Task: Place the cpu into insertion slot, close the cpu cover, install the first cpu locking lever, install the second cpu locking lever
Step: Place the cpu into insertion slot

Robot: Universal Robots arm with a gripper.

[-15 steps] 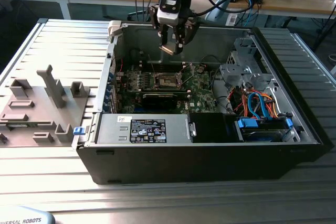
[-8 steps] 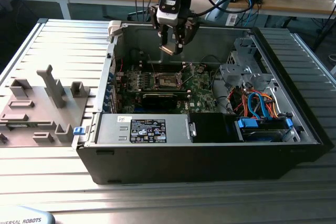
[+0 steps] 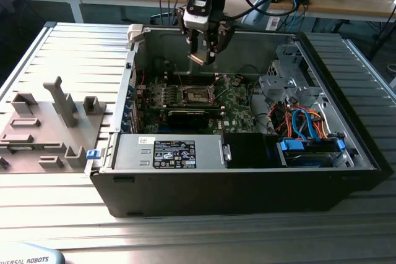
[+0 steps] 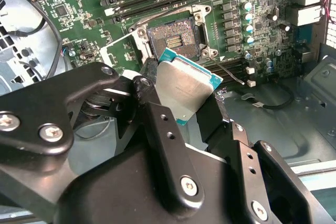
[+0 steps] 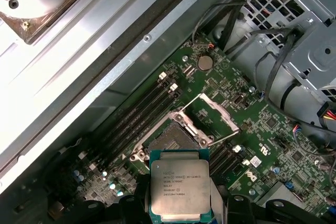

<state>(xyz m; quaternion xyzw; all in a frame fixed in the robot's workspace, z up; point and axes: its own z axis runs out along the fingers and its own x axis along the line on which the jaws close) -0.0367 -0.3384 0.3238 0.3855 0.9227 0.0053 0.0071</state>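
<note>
My gripper (image 3: 203, 54) hangs above the open computer case and is shut on the cpu (image 3: 199, 59), a flat silver-topped square chip with a green edge. In both wrist views the cpu (image 4: 186, 87) (image 5: 180, 187) sits clamped between the two black fingers (image 4: 163, 129), tilted and held in the air over the board. The insertion slot (image 4: 170, 38) (image 5: 170, 139) (image 3: 198, 95) lies uncovered on the green board, a little beyond the chip, with nothing in it. The cpu cover (image 5: 212, 111), a silvery frame with a square cut-out, stands swung open beside the slot.
Long memory slots (image 5: 134, 114) run beside the socket. A long black card (image 3: 189, 115) lies in front of it. A grey drive cage with coloured cables (image 3: 303, 122) takes up the case's side at the exterior view's right. A grey parts fixture (image 3: 55, 115) sits at that view's left.
</note>
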